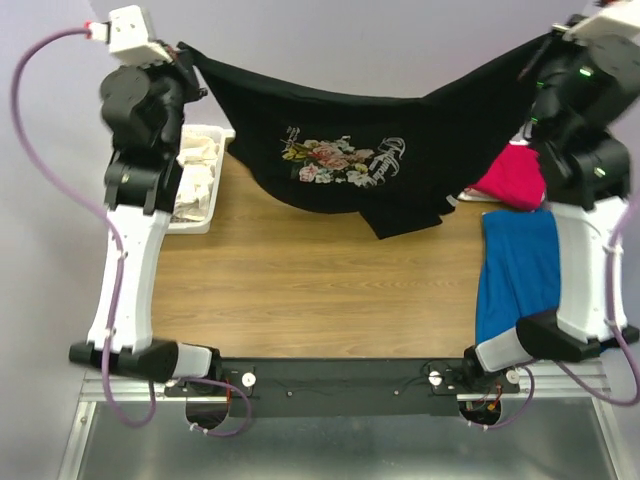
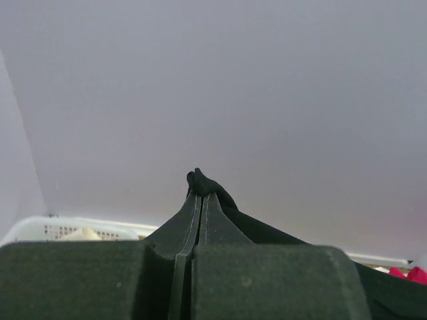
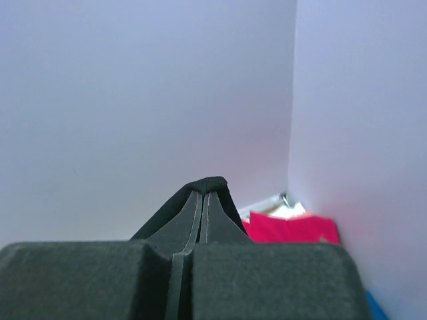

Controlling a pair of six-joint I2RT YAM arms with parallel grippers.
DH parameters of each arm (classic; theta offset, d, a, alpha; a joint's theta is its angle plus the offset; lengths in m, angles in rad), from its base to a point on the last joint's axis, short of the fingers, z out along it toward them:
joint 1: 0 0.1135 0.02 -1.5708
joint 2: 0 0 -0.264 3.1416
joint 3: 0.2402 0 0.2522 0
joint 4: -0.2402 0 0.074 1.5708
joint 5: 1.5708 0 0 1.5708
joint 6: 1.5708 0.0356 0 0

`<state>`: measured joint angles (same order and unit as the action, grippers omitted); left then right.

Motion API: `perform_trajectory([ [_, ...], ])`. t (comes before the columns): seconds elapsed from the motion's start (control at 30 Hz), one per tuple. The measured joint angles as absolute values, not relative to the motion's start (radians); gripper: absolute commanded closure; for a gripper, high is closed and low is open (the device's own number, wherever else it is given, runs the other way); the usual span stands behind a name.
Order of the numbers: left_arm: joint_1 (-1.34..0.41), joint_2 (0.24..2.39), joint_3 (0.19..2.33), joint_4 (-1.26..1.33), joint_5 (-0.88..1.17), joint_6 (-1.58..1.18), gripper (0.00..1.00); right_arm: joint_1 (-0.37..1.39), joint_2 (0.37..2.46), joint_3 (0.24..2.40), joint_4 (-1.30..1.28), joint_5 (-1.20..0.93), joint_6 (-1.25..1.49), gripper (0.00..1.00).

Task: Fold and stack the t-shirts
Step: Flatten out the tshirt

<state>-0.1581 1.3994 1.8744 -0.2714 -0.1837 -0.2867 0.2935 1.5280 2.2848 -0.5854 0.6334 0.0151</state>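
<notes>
Item, black t-shirt: we hold it strung left to right across the top of the overhead view, left gripper clamped on its upper-left corner, right gripper on its upper-right, middle sagging toward the desk.

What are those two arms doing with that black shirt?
They are holding a black t-shirt stretched in the air between them. The left gripper is shut on one end and the right gripper on the other, so the middle sags over the table. A red shirt and a blue shirt lie at the right, and a white basket sits at the left.
</notes>
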Motion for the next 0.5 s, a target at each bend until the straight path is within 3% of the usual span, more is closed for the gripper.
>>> perform_trajectory([
  [0.33, -0.158, 0.984, 1.707, -0.132, -0.129, -0.208, 1.00, 0.294, 1.227, 2.302, -0.461, 0.507, -0.029, 0.99],
  [0.5, -0.158, 0.946, 1.745, -0.063, -0.126, -0.187, 1.00, 0.294, 1.179, 2.344, -0.348, 0.472, -0.050, 0.99],
])
